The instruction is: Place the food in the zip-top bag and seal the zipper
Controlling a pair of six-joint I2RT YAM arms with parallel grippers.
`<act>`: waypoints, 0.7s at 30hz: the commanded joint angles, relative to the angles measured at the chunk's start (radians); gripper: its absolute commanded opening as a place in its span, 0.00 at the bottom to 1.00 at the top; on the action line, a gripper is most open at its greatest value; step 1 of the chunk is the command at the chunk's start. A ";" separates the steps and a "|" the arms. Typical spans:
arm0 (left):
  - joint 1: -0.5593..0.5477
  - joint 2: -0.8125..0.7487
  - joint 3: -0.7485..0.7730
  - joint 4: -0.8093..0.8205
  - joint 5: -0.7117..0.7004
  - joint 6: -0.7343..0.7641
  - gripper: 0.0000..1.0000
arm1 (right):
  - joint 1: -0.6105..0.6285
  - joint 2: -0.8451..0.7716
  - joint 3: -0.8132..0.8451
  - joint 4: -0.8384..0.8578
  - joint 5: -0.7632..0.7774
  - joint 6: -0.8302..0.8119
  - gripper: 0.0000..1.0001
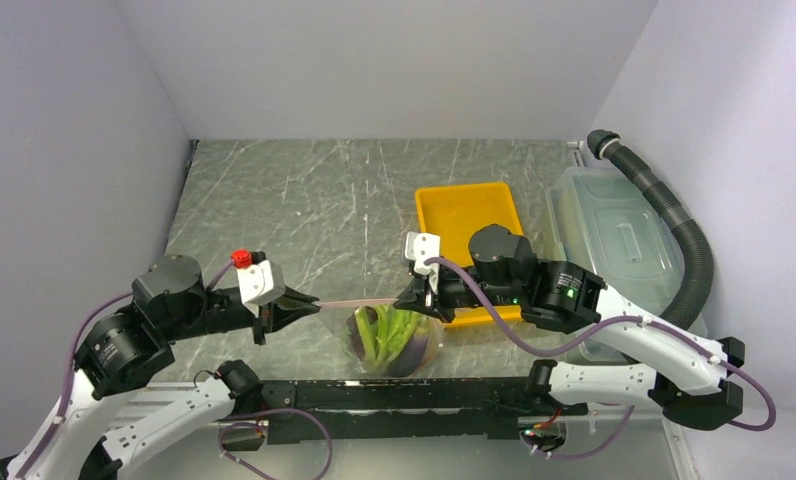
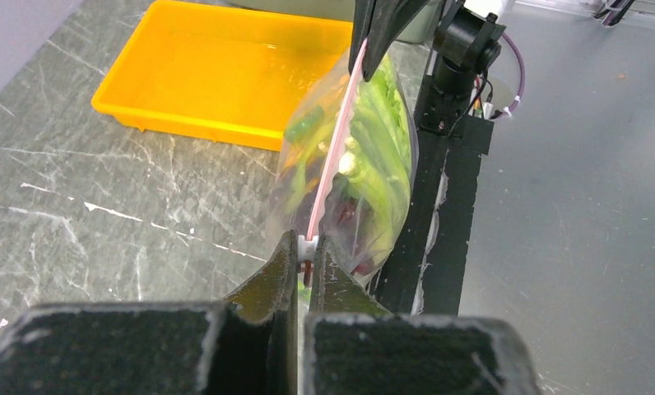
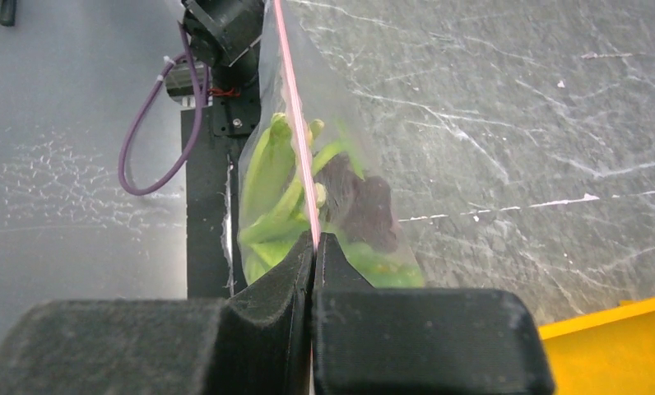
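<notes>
The clear zip-top bag (image 1: 399,338) hangs between my two grippers above the table's near edge. Inside it is the food (image 1: 382,335): green stalks, leafy pieces and a purple grape bunch (image 3: 365,206). The pink zipper (image 1: 359,301) is stretched taut between the grippers. My left gripper (image 1: 312,303) is shut on the zipper's left end, on its small white slider (image 2: 308,244). My right gripper (image 1: 406,299) is shut on the zipper's right end (image 3: 314,234). The bag also shows in the left wrist view (image 2: 373,164) and in the right wrist view (image 3: 308,189).
An empty yellow tray (image 1: 471,240) lies behind the right gripper. A translucent lidded bin (image 1: 614,245) and a black corrugated hose (image 1: 679,235) stand at the right. The black base rail (image 1: 404,395) runs under the bag. Walls close in the left, back and right.
</notes>
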 commanded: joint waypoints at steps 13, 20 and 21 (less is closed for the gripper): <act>0.002 0.018 0.054 0.012 0.015 -0.048 0.26 | -0.003 -0.044 0.027 0.043 0.015 0.011 0.00; 0.002 0.104 0.118 0.057 0.097 -0.028 0.57 | -0.003 -0.012 0.071 0.021 -0.034 -0.001 0.00; 0.001 0.120 0.130 0.065 0.115 -0.024 0.58 | -0.003 -0.010 0.075 0.020 -0.042 -0.003 0.00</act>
